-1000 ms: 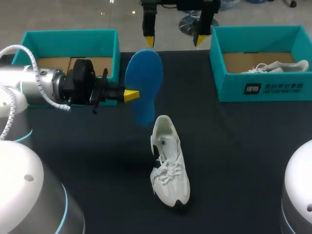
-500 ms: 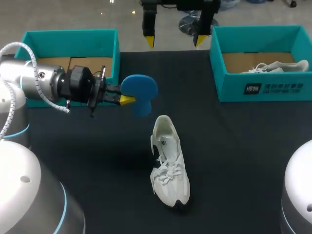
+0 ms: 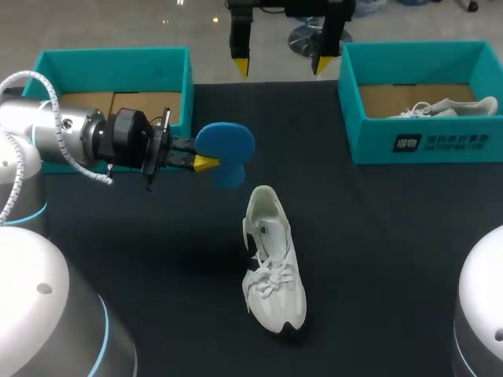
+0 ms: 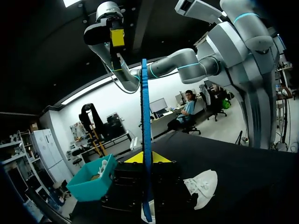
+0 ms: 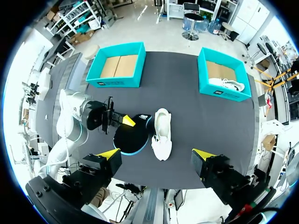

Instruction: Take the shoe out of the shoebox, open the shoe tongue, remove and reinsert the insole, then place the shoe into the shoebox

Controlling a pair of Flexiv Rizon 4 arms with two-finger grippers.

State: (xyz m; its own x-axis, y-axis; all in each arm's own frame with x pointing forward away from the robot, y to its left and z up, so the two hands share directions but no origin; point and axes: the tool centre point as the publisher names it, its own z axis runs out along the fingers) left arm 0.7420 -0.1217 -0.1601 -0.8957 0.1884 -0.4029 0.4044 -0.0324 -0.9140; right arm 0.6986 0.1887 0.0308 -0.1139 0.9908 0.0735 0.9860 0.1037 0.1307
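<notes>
The left gripper [image 3: 206,162] pinches the blue insole [image 3: 226,145], which has tipped from broadside to foreshortened, then held. The shoe [image 3: 271,263] lies at five o'clock of it, so reinsertion looks next. The right gripper [image 3: 280,63] hangs open at twelve.

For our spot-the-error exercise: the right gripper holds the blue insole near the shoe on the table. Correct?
No. It is the left gripper that holds the blue insole near the shoe on the table, as the head view shows.
</notes>
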